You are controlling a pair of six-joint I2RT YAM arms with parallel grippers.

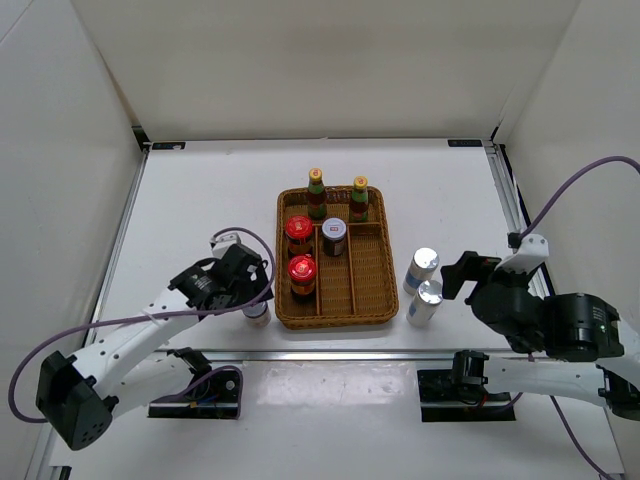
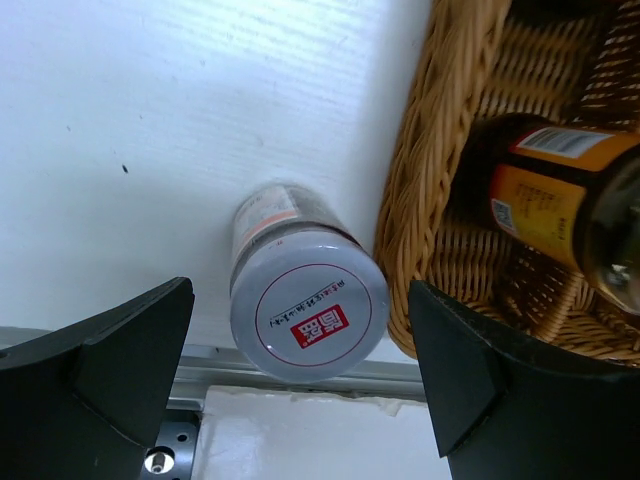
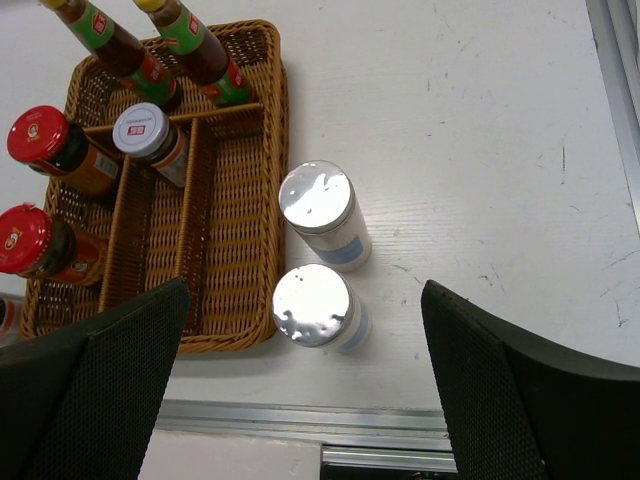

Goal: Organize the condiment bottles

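Note:
The brown wicker tray (image 1: pixel 336 322) holds two yellow-capped sauce bottles (image 1: pixel 316 192) (image 1: pixel 359 197), two red-lidded jars (image 1: pixel 298 230) (image 1: pixel 302 270) and one silver-lidded jar (image 1: pixel 334 234). A second silver-lidded jar (image 2: pixel 308 307) stands on the table just left of the tray's rim (image 2: pixel 420 180). My left gripper (image 2: pixel 300 335) hangs open above it, fingers on either side, not touching. Two tall silver cylinders (image 3: pixel 322 211) (image 3: pixel 314 303) stand right of the tray. My right gripper (image 3: pixel 305 290) is open over the nearer one, well above it.
A metal rail (image 3: pixel 300 418) runs along the table's near edge, close to both the jar and the cylinders. White walls enclose the table on three sides. The tray's front right compartment holds nothing.

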